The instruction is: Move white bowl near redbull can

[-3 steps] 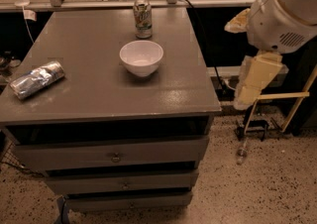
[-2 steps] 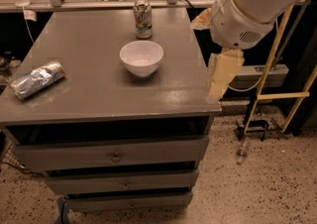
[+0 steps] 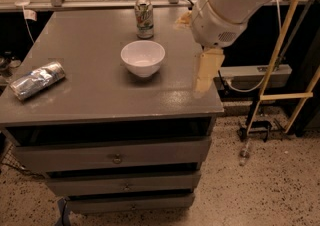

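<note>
The white bowl (image 3: 143,57) stands upright in the middle of the grey cabinet top (image 3: 90,95). The redbull can (image 3: 37,80), silver-blue and crinkled, lies on its side near the left edge, well apart from the bowl. My gripper (image 3: 190,57) hovers over the right side of the top, to the right of the bowl and not touching it. Its two cream fingers (image 3: 207,71) stand apart and hold nothing.
A green-and-white soda can (image 3: 144,18) stands upright just behind the bowl. The cabinet has drawers (image 3: 116,158) below. A yellow-framed stand (image 3: 280,95) and a rail are on the right, over speckled floor.
My arm has swung left from beyond the cabinet's right edge to over its right side, closer to the bowl. The bowl and both cans have not moved.
</note>
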Motion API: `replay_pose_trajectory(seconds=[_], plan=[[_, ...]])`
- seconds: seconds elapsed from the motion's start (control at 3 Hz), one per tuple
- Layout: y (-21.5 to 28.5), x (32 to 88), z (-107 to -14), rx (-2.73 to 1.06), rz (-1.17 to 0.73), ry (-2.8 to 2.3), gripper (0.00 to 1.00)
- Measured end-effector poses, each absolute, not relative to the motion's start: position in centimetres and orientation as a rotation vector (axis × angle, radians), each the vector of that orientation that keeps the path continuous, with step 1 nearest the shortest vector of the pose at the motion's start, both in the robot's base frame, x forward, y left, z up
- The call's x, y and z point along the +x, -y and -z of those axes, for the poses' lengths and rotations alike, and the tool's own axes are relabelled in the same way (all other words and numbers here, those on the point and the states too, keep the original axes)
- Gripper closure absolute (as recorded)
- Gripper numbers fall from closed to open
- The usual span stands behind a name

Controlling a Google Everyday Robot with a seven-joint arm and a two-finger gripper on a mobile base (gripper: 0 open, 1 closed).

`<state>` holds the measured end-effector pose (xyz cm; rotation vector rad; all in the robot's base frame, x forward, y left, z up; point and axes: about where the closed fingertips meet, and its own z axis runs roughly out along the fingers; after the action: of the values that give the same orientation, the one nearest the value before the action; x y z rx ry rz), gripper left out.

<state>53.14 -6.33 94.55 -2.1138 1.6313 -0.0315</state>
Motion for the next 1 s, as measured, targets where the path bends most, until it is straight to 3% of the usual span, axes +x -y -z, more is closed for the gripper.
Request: replay_pose_trajectory(seconds=[0.33,1.0], plan=[[3.2,57.5,-92.1,-2.214,0.019,-1.508,0.0],[-0.4,60.9,-89.2,-2.356,0.015,-1.408,0.0]])
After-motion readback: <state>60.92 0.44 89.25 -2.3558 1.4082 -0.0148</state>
